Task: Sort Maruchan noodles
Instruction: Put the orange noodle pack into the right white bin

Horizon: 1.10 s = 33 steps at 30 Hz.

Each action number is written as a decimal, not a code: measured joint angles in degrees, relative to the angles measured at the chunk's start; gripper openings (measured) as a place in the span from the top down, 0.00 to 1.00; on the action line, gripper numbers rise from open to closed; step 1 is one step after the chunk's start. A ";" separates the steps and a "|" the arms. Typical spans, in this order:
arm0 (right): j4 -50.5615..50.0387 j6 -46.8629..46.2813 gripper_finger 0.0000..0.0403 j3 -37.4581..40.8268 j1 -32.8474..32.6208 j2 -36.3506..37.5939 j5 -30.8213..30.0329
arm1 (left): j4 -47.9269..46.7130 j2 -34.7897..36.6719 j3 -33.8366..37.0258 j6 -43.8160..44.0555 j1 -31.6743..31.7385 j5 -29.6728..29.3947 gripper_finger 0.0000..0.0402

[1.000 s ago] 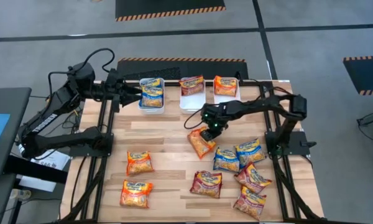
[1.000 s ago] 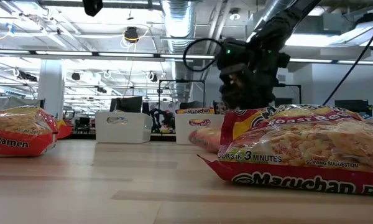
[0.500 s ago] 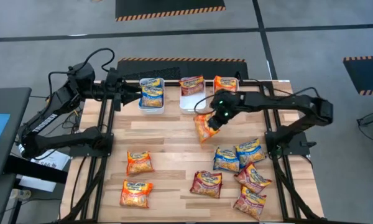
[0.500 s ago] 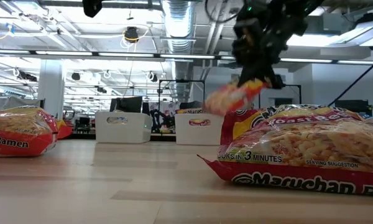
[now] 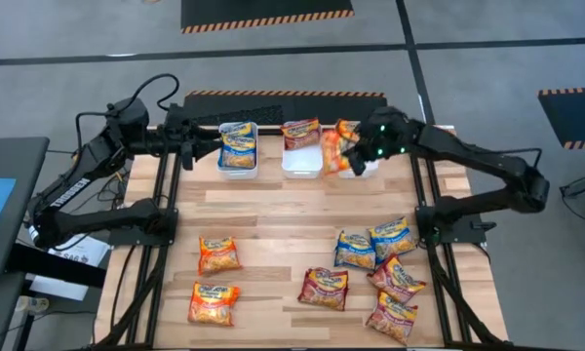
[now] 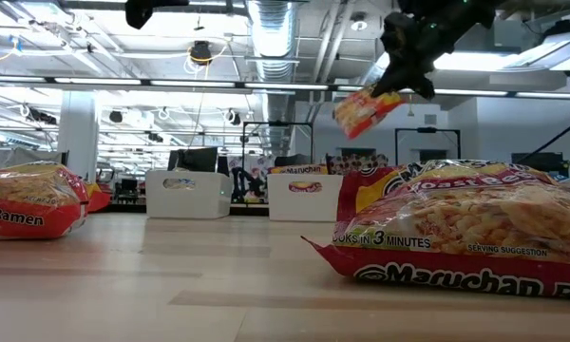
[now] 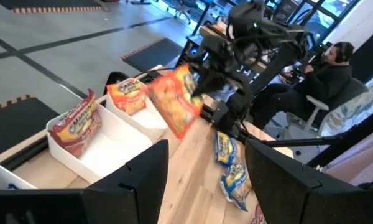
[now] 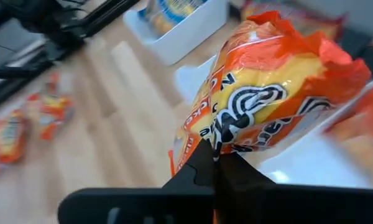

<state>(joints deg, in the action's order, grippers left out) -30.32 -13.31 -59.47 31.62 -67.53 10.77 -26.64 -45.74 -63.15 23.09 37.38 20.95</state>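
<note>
My right gripper [image 5: 356,154] is shut on an orange noodle packet [image 5: 333,149] and hovers over the far edge, between the middle bin [image 5: 301,159] and the right bin [image 5: 369,168]. The low view shows the packet [image 6: 365,109] high in the air. My left gripper [image 5: 213,143] is open beside the left bin [image 5: 238,168], which holds two blue packets [image 5: 237,144]. A maroon packet [image 5: 300,133] leans in the middle bin, and an orange one [image 5: 354,132] lies in the right bin. Several more packets lie flat on the table. My right gripper pinches the orange packet between its two fingers at one edge [image 8: 219,138]. The packet is lifted clear of the table and bins. It hangs tilted below and beside the fingers [image 6: 395,82], its free end [image 7: 173,118] pointing toward the table's left.
Two orange packets [image 5: 218,254] [image 5: 213,302] lie near left. Blue packets [image 5: 355,250] [image 5: 392,236] and maroon ones [image 5: 324,287] [image 5: 397,277] [image 5: 391,317] cluster near right. The table's middle is bare wood [image 5: 263,210]. A seated person [image 7: 326,74] is beyond the table.
My right gripper, shut on the orange packet, has risen from the middle of the table and swung toward the far edge, ending over the middle and right bins. The packet went from lying on the wood to lifted clear and tilted. My left arm has kept still.
</note>
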 joint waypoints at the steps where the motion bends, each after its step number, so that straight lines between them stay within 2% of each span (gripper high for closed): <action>1: -0.51 2.44 0.99 -1.05 1.22 -0.27 -0.27 | -0.02 0.00 -0.01 0.00 0.01 -0.03 0.50; 6: -4.31 15.07 0.99 -5.92 7.82 -2.98 -0.40 | -0.01 0.00 0.00 -0.95 0.00 -1.96 0.50; 16: -21.76 40.06 0.99 -16.58 18.41 -13.20 -0.72 | 0.01 0.00 -0.01 -4.27 -0.01 -3.41 0.50; 20: -27.20 48.67 0.99 -21.82 18.63 -18.49 -1.70 | -0.02 0.00 0.00 -5.51 0.01 -5.13 0.50; 26: -35.68 59.50 0.99 -27.57 17.10 -25.46 -10.60 | -0.04 -0.02 0.00 -5.17 -0.01 -6.64 0.50; 33: -36.82 62.44 0.99 -29.13 16.53 -29.97 -15.16 | -0.04 -0.02 -0.01 -4.29 -0.01 -6.82 0.50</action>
<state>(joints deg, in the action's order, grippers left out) -67.14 49.12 -88.60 48.15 -97.50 -4.39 -26.68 -45.76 -63.16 18.80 37.37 14.13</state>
